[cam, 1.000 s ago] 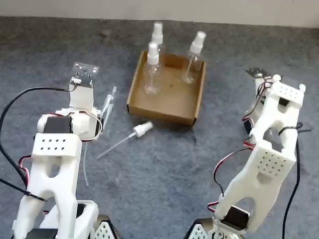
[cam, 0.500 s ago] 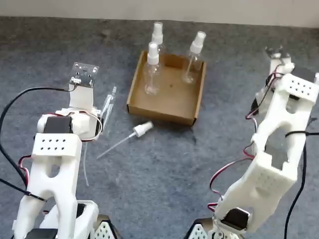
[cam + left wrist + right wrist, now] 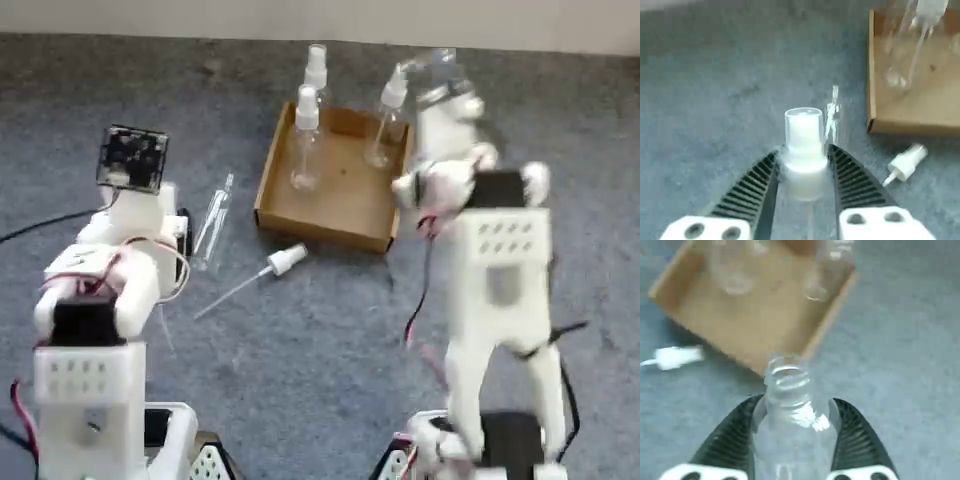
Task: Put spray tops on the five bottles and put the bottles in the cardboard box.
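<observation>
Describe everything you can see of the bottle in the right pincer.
The bottle is clear and plastic-looking, with a round body and a threaded neck. Its mouth is open, with no spray top on it. The right pincer is shut on the body just below the neck, with its black ribbed fingers pressing on either side. The mouth points away from the wrist camera, toward a corner of the cardboard box, over grey carpet.

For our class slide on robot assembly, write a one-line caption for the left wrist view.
Left gripper shut on a spray top, with an uncapped bottle lying beyond it near the cardboard box.
</observation>
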`<state>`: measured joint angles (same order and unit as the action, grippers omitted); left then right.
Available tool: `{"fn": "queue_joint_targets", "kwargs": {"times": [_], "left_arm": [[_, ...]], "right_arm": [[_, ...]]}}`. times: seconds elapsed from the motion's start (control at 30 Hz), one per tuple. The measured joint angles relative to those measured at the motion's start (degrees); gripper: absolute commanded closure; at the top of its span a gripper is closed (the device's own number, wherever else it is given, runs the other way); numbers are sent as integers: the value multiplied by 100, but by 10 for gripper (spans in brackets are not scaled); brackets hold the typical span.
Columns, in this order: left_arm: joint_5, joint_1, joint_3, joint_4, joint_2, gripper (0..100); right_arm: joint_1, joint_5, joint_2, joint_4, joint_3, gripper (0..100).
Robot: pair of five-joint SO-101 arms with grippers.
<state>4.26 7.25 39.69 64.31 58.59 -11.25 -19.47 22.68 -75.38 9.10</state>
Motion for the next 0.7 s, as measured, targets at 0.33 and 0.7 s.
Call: {"fn": "queue_joint_targets", "kwargs": {"times": [0.33, 0.7], "left_arm": [[-1670, -44, -545, -246, 791, 996], [-3165, -62, 589, -1011, 2479, 996]], "right_arm": [[-2462, 387, 1231, 2593, 3244, 995], [-3455, 387, 1749, 3666, 4563, 995]]}}
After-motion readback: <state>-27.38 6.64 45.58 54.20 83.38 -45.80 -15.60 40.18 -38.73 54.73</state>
